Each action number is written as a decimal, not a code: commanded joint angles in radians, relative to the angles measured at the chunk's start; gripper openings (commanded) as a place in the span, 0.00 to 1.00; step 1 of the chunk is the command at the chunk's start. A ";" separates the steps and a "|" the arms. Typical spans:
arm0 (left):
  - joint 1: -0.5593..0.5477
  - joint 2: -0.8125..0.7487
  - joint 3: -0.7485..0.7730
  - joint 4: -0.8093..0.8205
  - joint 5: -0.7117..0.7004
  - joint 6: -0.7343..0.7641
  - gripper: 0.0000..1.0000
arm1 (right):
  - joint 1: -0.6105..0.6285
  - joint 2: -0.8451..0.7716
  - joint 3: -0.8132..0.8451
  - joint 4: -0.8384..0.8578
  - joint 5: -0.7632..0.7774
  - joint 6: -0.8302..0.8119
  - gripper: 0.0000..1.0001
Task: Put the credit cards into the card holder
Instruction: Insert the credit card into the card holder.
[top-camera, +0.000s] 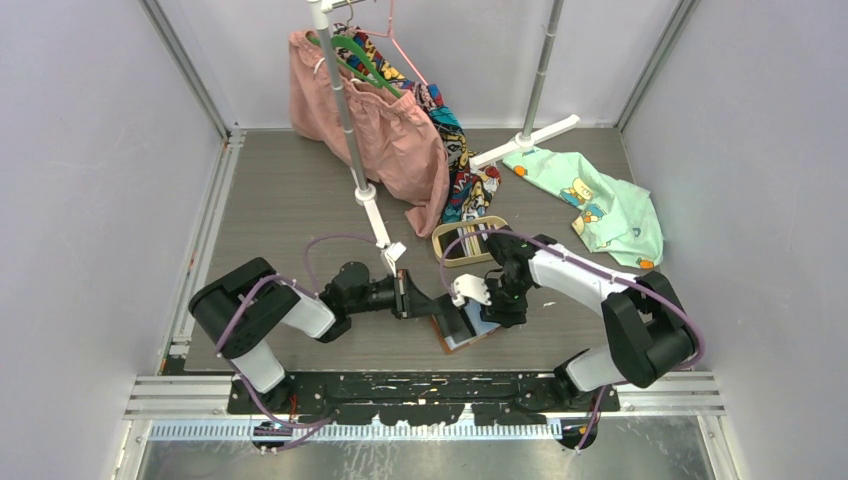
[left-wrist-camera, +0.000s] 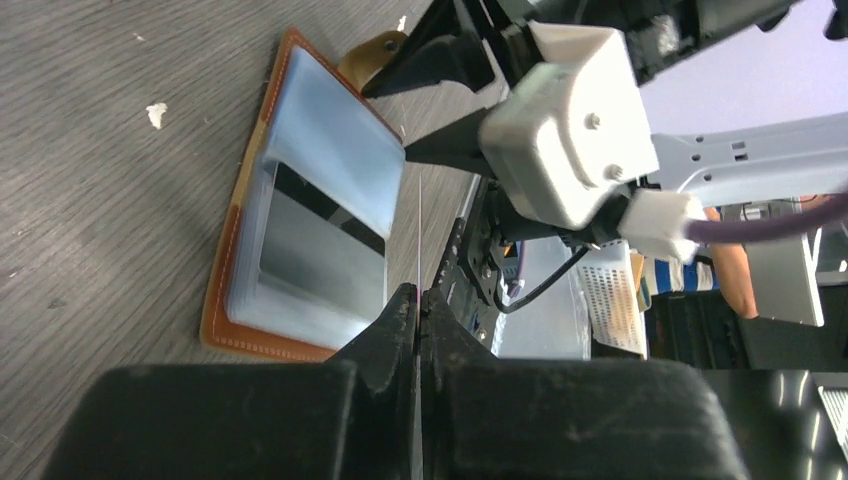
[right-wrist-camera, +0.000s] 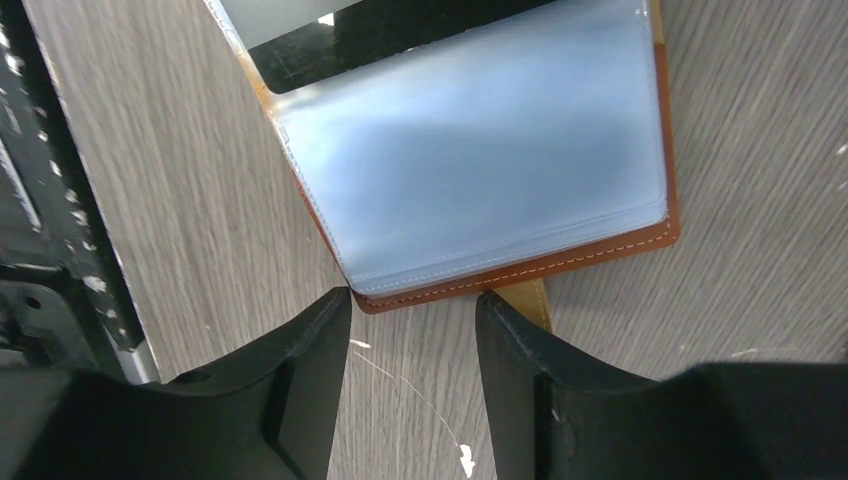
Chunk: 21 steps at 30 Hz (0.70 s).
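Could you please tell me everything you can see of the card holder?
The card holder lies open and flat on the grey wood-grain table. Its cover looks like tan-brown leather with pale stitching; inside are bluish translucent plastic sleeves, one showing a dark card. A brown snap tab sticks out from one edge, right by the fingers of the open right tool; contact is unclear. The left tool, shut on a thin card seen edge-on, sits alongside.

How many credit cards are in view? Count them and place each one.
2. One dark card sits in a pocket of the card holder. One thin card, seen edge-on, is pinched in the left claw. More may be hidden in other pockets.
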 joint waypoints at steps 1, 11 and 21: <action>0.003 0.045 -0.003 0.183 -0.022 -0.055 0.00 | 0.034 -0.017 0.057 -0.024 -0.104 0.077 0.55; -0.008 -0.025 -0.032 -0.015 -0.160 -0.147 0.00 | -0.034 -0.128 0.077 0.003 -0.102 0.127 0.58; -0.119 -0.001 0.046 -0.173 -0.294 -0.256 0.00 | 0.020 -0.127 0.015 0.012 -0.176 -0.013 0.53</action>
